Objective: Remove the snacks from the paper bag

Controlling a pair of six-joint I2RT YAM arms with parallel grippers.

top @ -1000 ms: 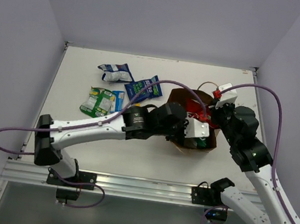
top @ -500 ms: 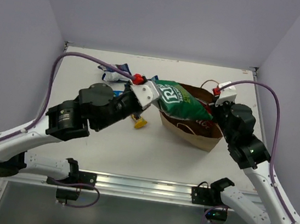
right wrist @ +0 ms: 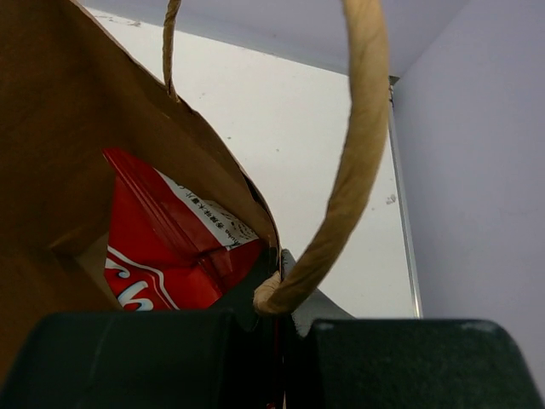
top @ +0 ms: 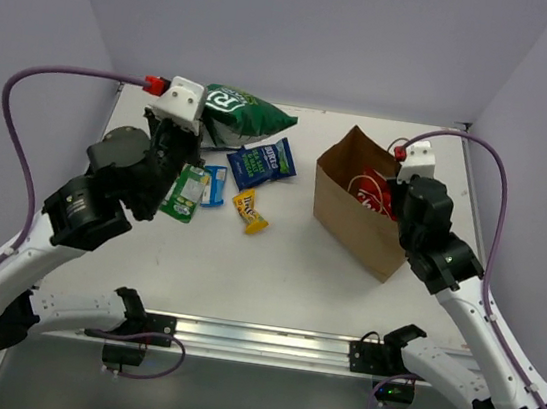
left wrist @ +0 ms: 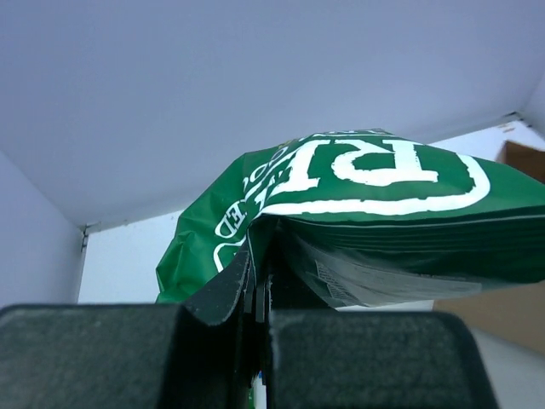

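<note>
My left claw point(left wrist: 258, 277) is pinching the edge of the puffy green bag point(top: 245, 115), up in the air over the 11 o'clock corner of the worktop point(top: 276, 265). My right claw point(right wrist: 279, 285) is pinching the rim of the paper bag point(top: 348, 214) at 3 o'clock, by its handle. The green bag looks light, soft and slippery, so I think its flat edge is the best place to hold; a red chip bag point(top: 368, 194) sits inside the paper bag.
</note>
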